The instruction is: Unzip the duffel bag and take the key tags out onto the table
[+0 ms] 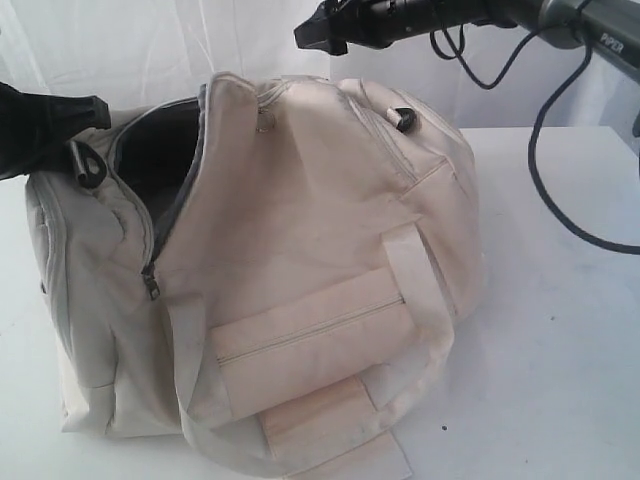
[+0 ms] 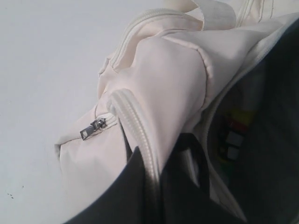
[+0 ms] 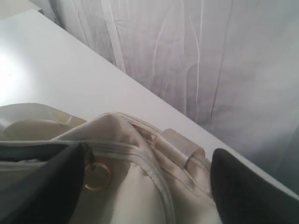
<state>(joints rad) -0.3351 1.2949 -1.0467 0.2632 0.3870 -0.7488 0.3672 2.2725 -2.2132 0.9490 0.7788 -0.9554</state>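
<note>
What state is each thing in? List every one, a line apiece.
duffel bag: lying on the table, dark lining showing.
main zip: undone on the left hand's side.
front pocket zip: closed.
key tags: inside the bag, not out yet.
left hand: shut on the bag's end seam.
right hand: open, empty, above the bag.

left gripper (image 2: 161, 154): clamped on duffel bag (image 2: 163, 79) rim between its fingers | right gripper (image 3: 145, 186): jaws spread wide | right arm (image 1: 450, 12): stretched level
</note>
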